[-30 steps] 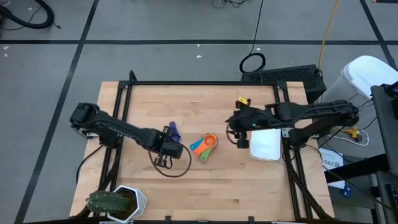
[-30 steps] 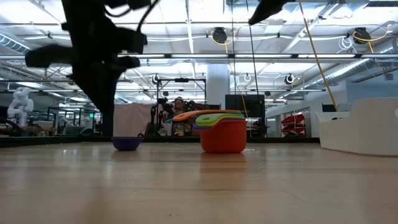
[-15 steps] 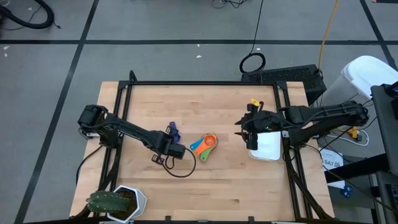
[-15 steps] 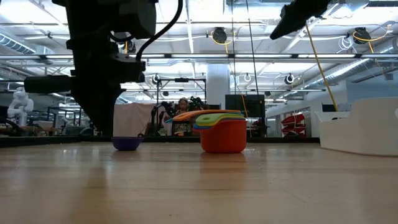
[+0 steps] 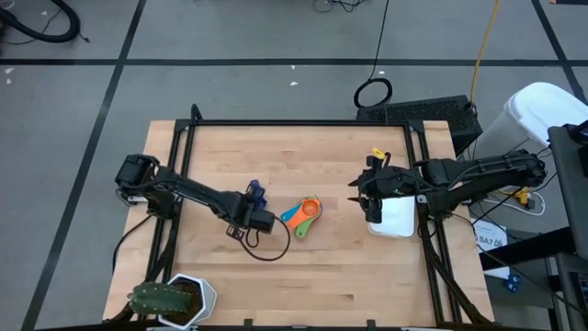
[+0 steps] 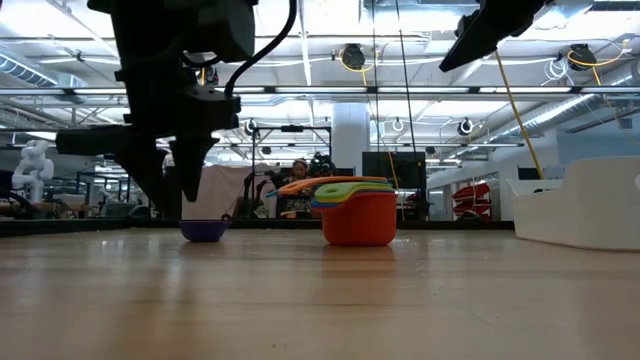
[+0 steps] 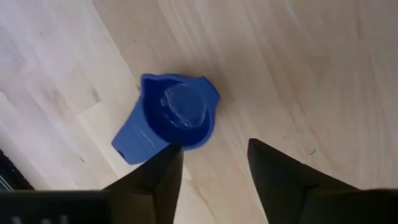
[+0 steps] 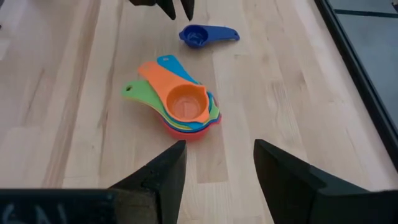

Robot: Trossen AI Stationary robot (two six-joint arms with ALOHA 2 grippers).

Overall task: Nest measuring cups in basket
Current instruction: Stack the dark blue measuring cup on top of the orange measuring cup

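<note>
Above a pale wooden bench [image 5: 303,276], left gripper [image 5: 250,204] poised just over the small dark blue measuring cup [image 7: 171,118], jaws parted and empty, tips flanking nothing but bare wood on the bowl's near side. Cup resting alone on the bench, bowl toward the jaws, flat handle trailing away and sideways; in the high view, long axis running roughly from the gripper toward the bench's far edge. Apart from it, toward the bench's middle, the nested stack of cups [image 8: 180,106]: red at the bottom, then yellow, blue and green, orange on top, handles fanned. Seen level across the bench, stack upright, blue cup [image 6: 204,230] low beside it, left arm's dark bulk hanging directly above.

Right gripper [image 5: 370,188] hovering at the near edge of the white basket [image 5: 397,221], well clear of the stack, jaws partly open and holding nothing. Basket still without any cup inside as far as visible. Potted plant in a white hexagonal pot [image 5: 184,296] idle at the bench's front corner.

Likely step: taking up the lone blue cup to add it to the stack. Left arm by far the nearer; cup practically under its jaws. Closing across the bowl's rim or across the handle's width probably the crux, given the slant between jaws and handle axis.
</note>
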